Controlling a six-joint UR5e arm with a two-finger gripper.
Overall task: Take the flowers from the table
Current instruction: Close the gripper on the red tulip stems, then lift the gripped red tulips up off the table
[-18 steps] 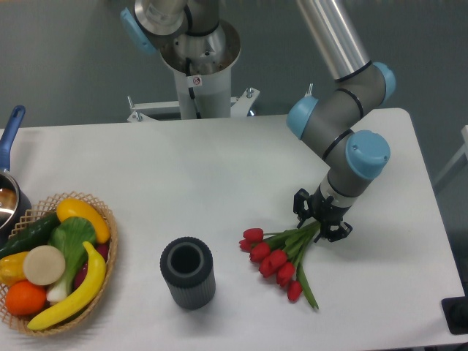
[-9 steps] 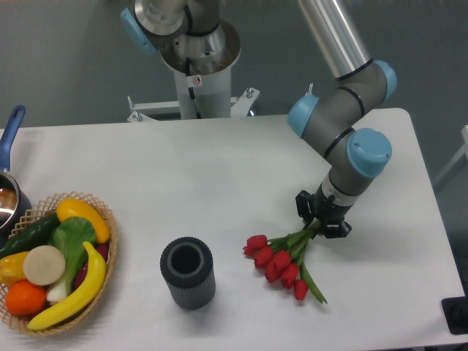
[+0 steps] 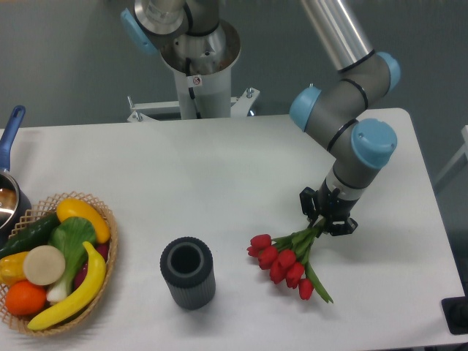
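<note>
The flowers (image 3: pixel 287 260), a bunch of red tulips with green leaves, hang tilted with the blooms low over the white table (image 3: pixel 219 168) at the front right. My gripper (image 3: pixel 327 219) is shut on the stem end of the bunch, above and to the right of the blooms. The stems inside the fingers are hidden. I cannot tell whether the lowest blooms still touch the table.
A dark grey ribbed cylinder vase (image 3: pixel 188 272) stands left of the flowers. A wicker basket of fruit and vegetables (image 3: pixel 55 259) sits at the front left. A pot with a blue handle (image 3: pixel 9 153) is at the left edge. The robot base (image 3: pixel 196 58) stands behind the table.
The gripper has closed on the stems and moved a little right and up. The flowers have shifted right with it.
</note>
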